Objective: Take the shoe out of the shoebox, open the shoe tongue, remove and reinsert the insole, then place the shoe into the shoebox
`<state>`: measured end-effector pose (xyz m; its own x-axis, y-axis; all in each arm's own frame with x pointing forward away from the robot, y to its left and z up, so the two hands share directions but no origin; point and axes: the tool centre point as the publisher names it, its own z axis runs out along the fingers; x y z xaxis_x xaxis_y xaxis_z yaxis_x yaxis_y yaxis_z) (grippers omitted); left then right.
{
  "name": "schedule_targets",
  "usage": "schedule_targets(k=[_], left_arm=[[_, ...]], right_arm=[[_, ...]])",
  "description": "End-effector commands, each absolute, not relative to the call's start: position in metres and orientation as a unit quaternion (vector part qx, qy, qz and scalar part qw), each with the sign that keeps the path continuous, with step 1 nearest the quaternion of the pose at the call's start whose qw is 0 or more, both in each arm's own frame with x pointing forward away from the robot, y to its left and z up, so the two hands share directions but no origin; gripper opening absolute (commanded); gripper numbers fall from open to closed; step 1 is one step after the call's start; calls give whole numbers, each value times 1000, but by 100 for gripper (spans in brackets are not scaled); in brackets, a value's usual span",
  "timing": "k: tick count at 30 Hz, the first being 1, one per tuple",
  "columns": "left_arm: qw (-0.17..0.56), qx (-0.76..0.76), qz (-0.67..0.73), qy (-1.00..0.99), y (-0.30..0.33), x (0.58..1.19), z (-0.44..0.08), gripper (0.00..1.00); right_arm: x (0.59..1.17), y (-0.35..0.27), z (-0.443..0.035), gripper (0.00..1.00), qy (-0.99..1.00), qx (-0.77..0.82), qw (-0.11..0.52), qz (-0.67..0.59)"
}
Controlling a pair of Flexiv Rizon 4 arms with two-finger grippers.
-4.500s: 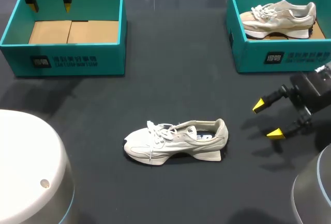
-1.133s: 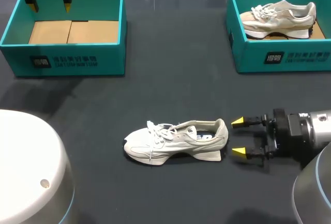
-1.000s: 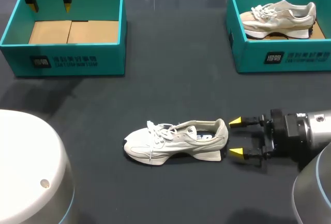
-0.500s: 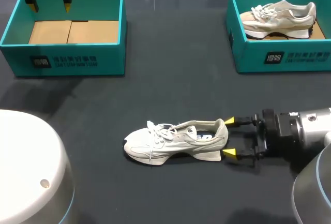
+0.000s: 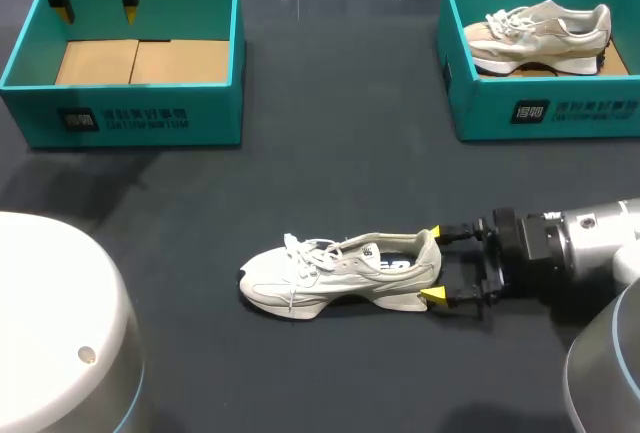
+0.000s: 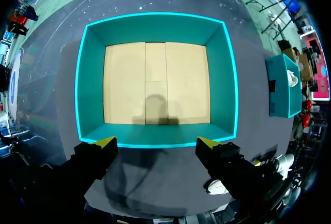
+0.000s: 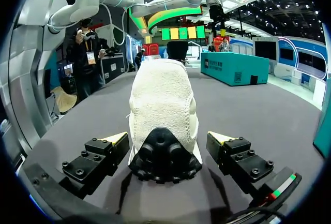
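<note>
Right gripper (image 5: pixel 434 265) (image 7: pixel 168 137): jaws wide open, holding nothing. One yellow fingertip stands on each side of the shoe's heel, and the right wrist view shows a gap on both sides.
Shoe (image 5: pixel 340 271) (image 7: pixel 161 105): white, resting on its sole near the middle of the table. The heel points to 3 o'clock, between the open fingers, and the toe to 9 o'clock.
Left gripper (image 5: pixel 98 13) (image 6: pixel 156 142): jaws open and empty, above the 11 o'clock rim of the left shoebox (image 5: pixel 120 118) (image 6: pixel 90 79).
Left shoebox: teal with a cardboard floor, at 10 o'clock from the shoe.
Right shoebox (image 5: pixel 540 108): teal, at 2 o'clock from the shoe, containing a second shoe (image 5: pixel 540 28).
</note>
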<state>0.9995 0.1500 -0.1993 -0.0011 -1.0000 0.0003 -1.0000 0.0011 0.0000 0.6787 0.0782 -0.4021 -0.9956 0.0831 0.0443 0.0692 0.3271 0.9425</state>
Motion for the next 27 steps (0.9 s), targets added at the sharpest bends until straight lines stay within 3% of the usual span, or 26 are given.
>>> schedule_targets(k=[1, 27], left_arm=[[0, 707, 0, -707, 150, 1000, -199, 100], [0, 707, 0, -707, 150, 1000, -199, 100]], right_arm=[[682, 87, -405, 100, 817, 43, 1, 575], [681, 118, -417, 100, 817, 18, -3, 576]])
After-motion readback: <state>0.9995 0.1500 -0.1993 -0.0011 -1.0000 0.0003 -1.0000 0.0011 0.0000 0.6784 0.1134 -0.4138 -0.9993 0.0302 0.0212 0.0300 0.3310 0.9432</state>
